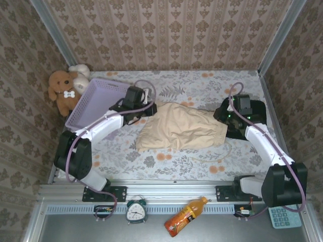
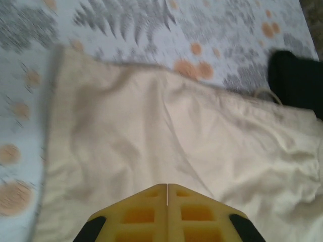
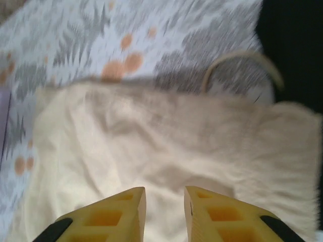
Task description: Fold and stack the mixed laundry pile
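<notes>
The cream-beige garment (image 1: 179, 126) lies spread out in the middle of the floral table, with gathered edges at its right end (image 3: 298, 146). A black garment (image 2: 295, 83) lies just past that right end, under the right arm. My left gripper (image 2: 167, 185) hovers over the cream cloth's left part, its yellow fingers shut tip to tip with nothing between them. At the cloth's right end my right gripper (image 3: 165, 190) has its jaws apart, and cream cloth shows below the gap. A beige cord loop (image 3: 242, 58) lies on the table by the black garment.
A lavender mesh basket (image 1: 96, 101) stands tilted at the back left, with teddy bears (image 1: 63, 91) behind it. On the near ledge sit a clock (image 1: 136, 210), an orange bottle (image 1: 184, 217) and a calculator (image 1: 282, 217). Patterned walls enclose the table.
</notes>
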